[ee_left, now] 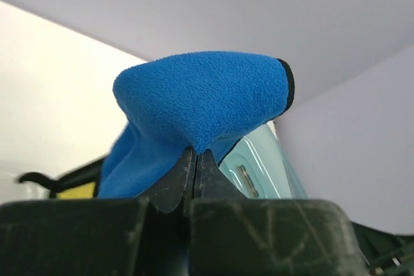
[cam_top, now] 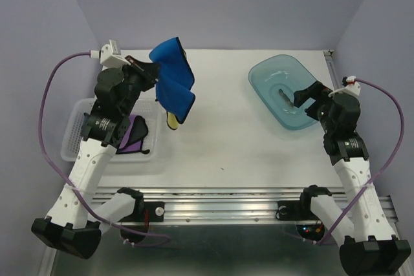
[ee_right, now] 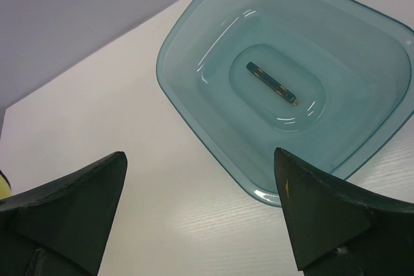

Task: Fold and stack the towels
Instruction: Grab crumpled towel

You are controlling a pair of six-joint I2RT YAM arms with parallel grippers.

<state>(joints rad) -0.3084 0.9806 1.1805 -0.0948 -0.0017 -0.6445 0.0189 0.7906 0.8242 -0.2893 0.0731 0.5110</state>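
My left gripper (cam_top: pixel 152 69) is shut on a corner of the bright blue towel (cam_top: pixel 174 81), which hangs well above the table at the back left. In the left wrist view the towel (ee_left: pixel 200 101) bulges over my closed fingertips (ee_left: pixel 181 172), its black edging at the right. A purple towel (cam_top: pixel 131 139) with black edging lies crumpled in the white basket (cam_top: pixel 76 135), partly hidden by my left arm. My right gripper (cam_top: pixel 309 96) stands open and empty over the near rim of the teal tray (cam_top: pixel 272 72); its wrist view shows the tray beyond the open fingers.
The yellow side of the hanging blue towel, with a dark edge, shows at its lower end. The teal tray (ee_right: pixel 362 50) holds only a small dark bar on its floor. Purple walls close in the back and both sides.
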